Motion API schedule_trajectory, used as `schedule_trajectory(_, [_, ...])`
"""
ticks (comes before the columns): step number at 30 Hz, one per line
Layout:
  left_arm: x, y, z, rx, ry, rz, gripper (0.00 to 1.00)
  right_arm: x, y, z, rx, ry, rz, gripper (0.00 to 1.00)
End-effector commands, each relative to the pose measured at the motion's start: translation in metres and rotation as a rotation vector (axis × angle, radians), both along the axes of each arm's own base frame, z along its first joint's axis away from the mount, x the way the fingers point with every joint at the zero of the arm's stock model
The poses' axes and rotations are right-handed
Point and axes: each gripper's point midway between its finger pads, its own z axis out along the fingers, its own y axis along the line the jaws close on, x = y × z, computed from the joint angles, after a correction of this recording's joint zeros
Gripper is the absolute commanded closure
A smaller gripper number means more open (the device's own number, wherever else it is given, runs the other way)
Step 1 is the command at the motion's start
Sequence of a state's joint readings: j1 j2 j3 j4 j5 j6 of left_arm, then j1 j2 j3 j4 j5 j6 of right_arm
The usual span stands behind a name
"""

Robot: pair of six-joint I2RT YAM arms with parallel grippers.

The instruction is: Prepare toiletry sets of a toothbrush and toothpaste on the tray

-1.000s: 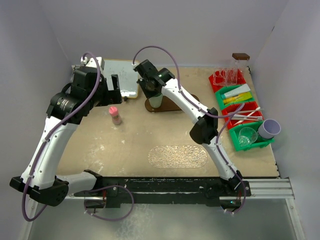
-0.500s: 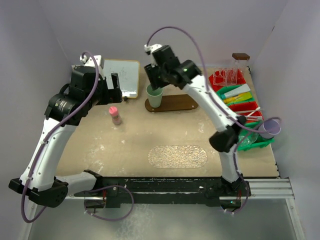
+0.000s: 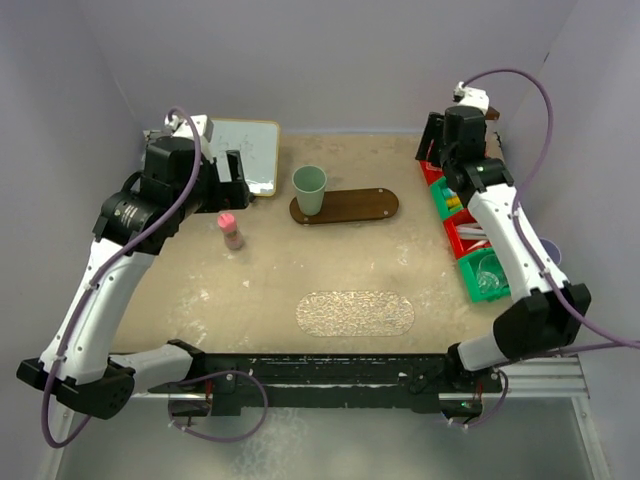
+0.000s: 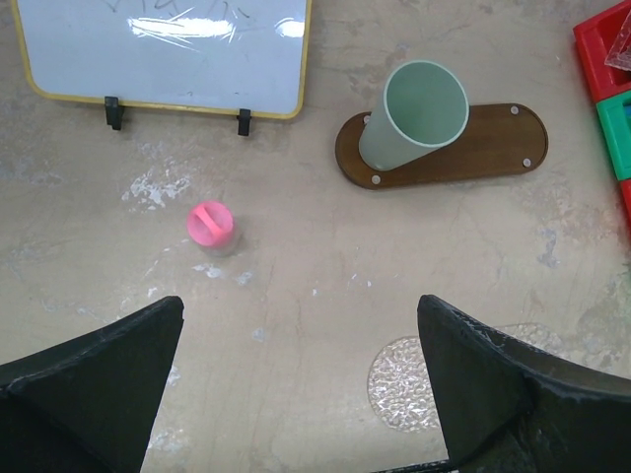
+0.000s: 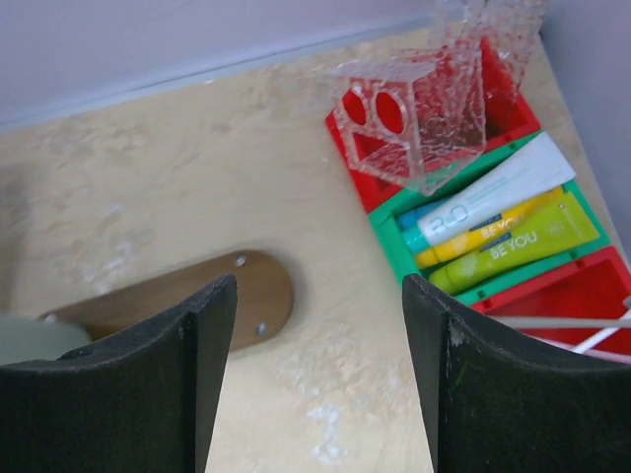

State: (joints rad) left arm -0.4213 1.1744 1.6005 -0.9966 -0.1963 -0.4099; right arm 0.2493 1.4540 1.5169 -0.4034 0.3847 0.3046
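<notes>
While both grippers stand with their jaws wide apart and nothing between them, the green cup (image 3: 309,188) sits upright on the left end of the brown tray (image 3: 360,206), a little above the middle of the top view. Nothing else rests on that tray.

The left gripper (image 3: 232,170) hangs at the upper left of the top view, just in front of the whiteboard (image 3: 250,148). Its own camera looks down past its fingers (image 4: 94,394) at the cup in the upper right of that frame. The pink-capped bottle (image 4: 212,227) is left of centre, standing apart from the tray. The edge of a clear textured oval mat (image 4: 394,379) lies low in the frame.

The right gripper (image 3: 432,140) is at the upper right of the top view, above the far end of the coloured bins along the table's right edge. Its wrist view shows a clear rack (image 5: 414,113) with round holes sitting tilted in the far red bin (image 5: 513,113). Three toothpaste tubes (image 5: 493,222), one white, one yellow and one green, lie side by side in the green bin (image 5: 392,244) next to it. Pale toothbrushes (image 5: 572,321) lie in the next red bin (image 5: 562,291) at the lower right corner. The right end of the brown tray shows at the lower left. In the top view, a clear cup (image 3: 490,272) lies in the nearest bin of the row, partly hidden by the right arm.
</notes>
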Motion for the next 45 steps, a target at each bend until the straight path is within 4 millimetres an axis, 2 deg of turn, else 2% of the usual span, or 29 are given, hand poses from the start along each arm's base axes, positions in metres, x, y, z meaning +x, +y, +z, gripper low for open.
schedule_trajectory(1, [0.01,-0.005,0.01,-0.03,-0.044,0.01,0.0,0.046,-0.024,0.006,0.056,-0.119,-0.078,0.28])
schedule_trajectory(2, [0.012,-0.005,0.01,-0.025,-0.044,0.013,0.0,0.053,-0.033,-0.004,0.061,-0.099,-0.092,0.28])
schedule_trajectory(6, [0.018,-0.002,0.007,0.006,-0.039,0.026,0.0,0.083,-0.045,-0.041,0.093,-0.007,-0.026,0.28])
schedule_trajectory(9, [0.023,0.0,0.006,0.026,-0.034,0.033,0.0,0.099,-0.06,-0.064,0.124,0.036,-0.023,0.3])
schedule_trajectory(18, [0.034,0.004,0.0,0.073,-0.016,0.046,0.0,0.122,-0.104,-0.109,0.178,0.108,-0.008,0.35])
schedule_trajectory(23, [0.04,0.005,0.0,0.089,-0.012,0.044,0.0,0.141,-0.099,-0.116,0.227,0.063,0.119,0.41])
schedule_trajectory(29, [0.042,0.004,0.001,0.088,-0.011,0.034,0.0,0.158,-0.082,-0.126,0.29,0.052,0.279,0.52])
schedule_trajectory(31, [0.041,0.007,0.003,0.09,-0.014,0.041,0.0,0.161,-0.076,-0.125,0.321,0.049,0.317,0.61])
schedule_trajectory(32, [0.04,0.007,0.003,0.091,-0.016,0.043,0.0,0.16,-0.073,-0.125,0.338,0.062,0.335,0.69])
schedule_trajectory(34, [0.038,0.009,0.006,0.089,-0.021,0.047,0.0,0.16,-0.07,-0.122,0.356,0.068,0.352,0.76])
schedule_trajectory(37, [0.035,0.009,0.009,0.08,-0.028,0.043,0.0,0.159,-0.07,-0.11,0.366,0.057,0.339,0.99])
schedule_trajectory(39, [0.032,0.009,0.011,0.072,-0.03,0.038,0.0,0.157,-0.069,-0.093,0.37,0.04,0.338,1.0])
schedule_trajectory(42, [0.026,0.007,0.014,0.042,-0.036,0.03,0.0,0.15,-0.067,-0.052,0.41,-0.008,0.313,1.0])
schedule_trajectory(45, [0.02,0.002,0.016,0.0,-0.044,0.012,0.0,0.134,-0.056,-0.015,0.497,-0.059,0.309,1.0])
